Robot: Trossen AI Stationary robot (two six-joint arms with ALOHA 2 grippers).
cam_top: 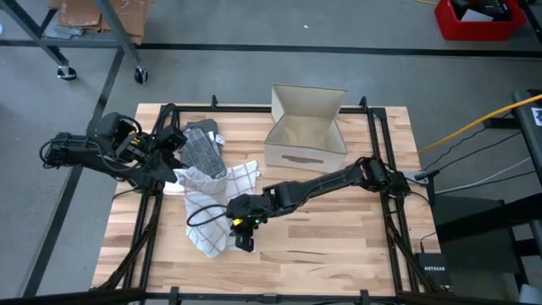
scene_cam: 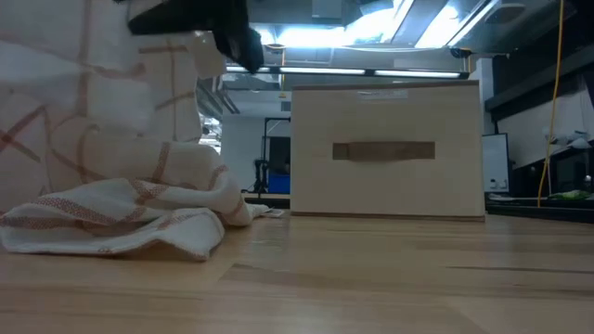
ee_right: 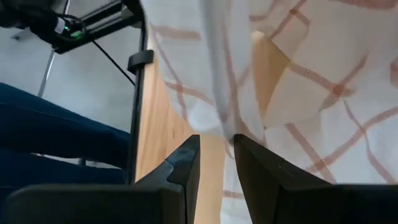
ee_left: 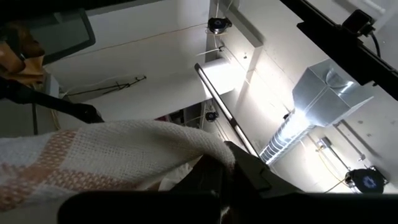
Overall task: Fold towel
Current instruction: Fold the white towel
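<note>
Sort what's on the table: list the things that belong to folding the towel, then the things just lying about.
Part of the job:
- checked towel, crumpled on the table's left half
- left gripper, at the towel's left edge, cloth between its fingers
- right gripper, at the towel's near edge, fingers apart around a hanging fold

Just lying about:
- open cardboard box at the back of the table
- dark grey cloth beside it

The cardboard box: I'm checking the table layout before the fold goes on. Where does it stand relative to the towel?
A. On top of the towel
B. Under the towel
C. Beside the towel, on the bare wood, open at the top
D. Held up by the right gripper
C: in the high view the cardboard box stands open on the table, apart from the crumpled towel; the right gripper is at the towel instead.
</note>
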